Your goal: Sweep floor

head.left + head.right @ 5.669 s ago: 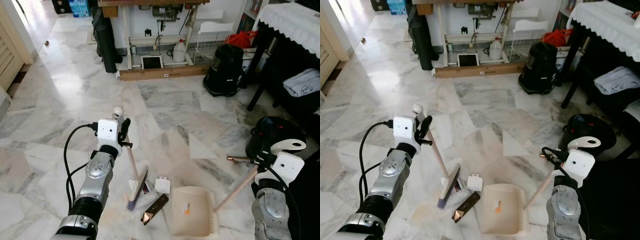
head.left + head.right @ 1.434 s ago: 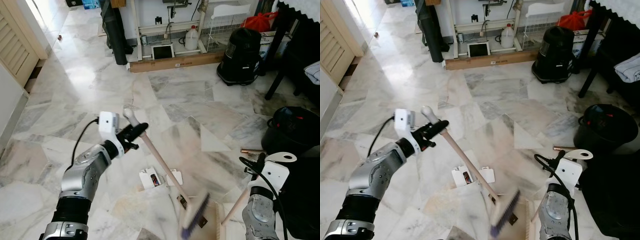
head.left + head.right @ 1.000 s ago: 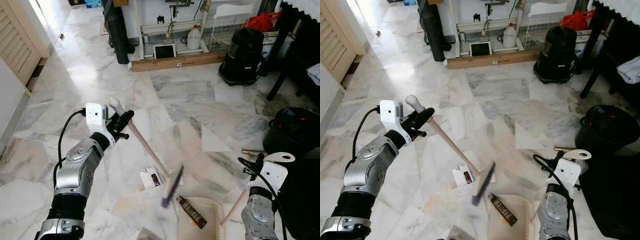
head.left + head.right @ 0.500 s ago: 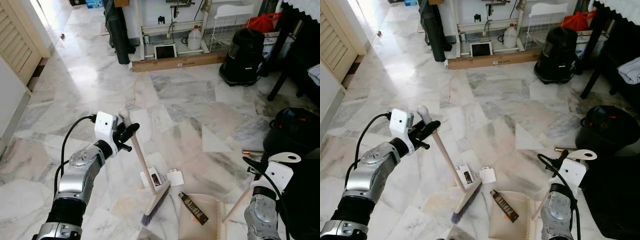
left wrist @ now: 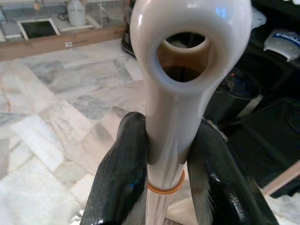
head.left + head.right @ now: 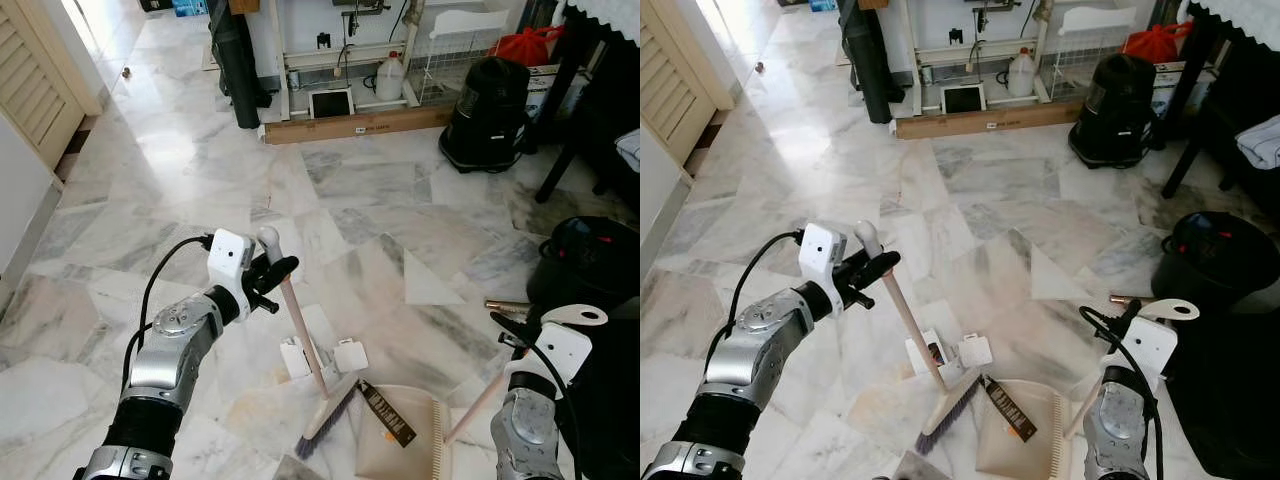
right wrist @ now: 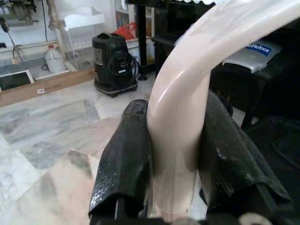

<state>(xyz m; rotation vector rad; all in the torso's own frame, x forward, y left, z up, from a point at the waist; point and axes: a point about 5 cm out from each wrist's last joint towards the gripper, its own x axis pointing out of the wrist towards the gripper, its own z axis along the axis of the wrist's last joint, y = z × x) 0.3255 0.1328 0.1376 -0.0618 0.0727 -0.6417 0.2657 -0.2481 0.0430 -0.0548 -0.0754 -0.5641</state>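
Note:
My left gripper (image 6: 272, 272) is shut on the cream top end of a broom (image 6: 300, 325), whose wooden handle slants down to the right. Its brush head (image 6: 327, 425) rests on the marble floor at the left lip of a cream dustpan (image 6: 412, 458). A dark wrapper (image 6: 387, 413) lies across the pan's front edge. Two small white scraps (image 6: 295, 357) (image 6: 350, 354) lie just behind the brush. My right gripper (image 7: 173, 154) is shut on the dustpan's handle (image 6: 478, 402). The left wrist view has both fingers (image 5: 123, 178) clamped on the broom's looped end (image 5: 187, 51).
A black vacuum cleaner (image 6: 490, 112) stands at the back right, a black round bin (image 6: 587, 262) at my right. A wooden board (image 6: 350, 126), a jug (image 6: 390, 76) and a wire rack line the far wall. A dark table leg (image 6: 560, 150) is on the right, a louvred door (image 6: 35, 95) on the left.
The wrapper went from the floor into the dustpan. The broom swung up and back left, came down in front of the white scraps, and now its brush has slid right to the pan's lip.

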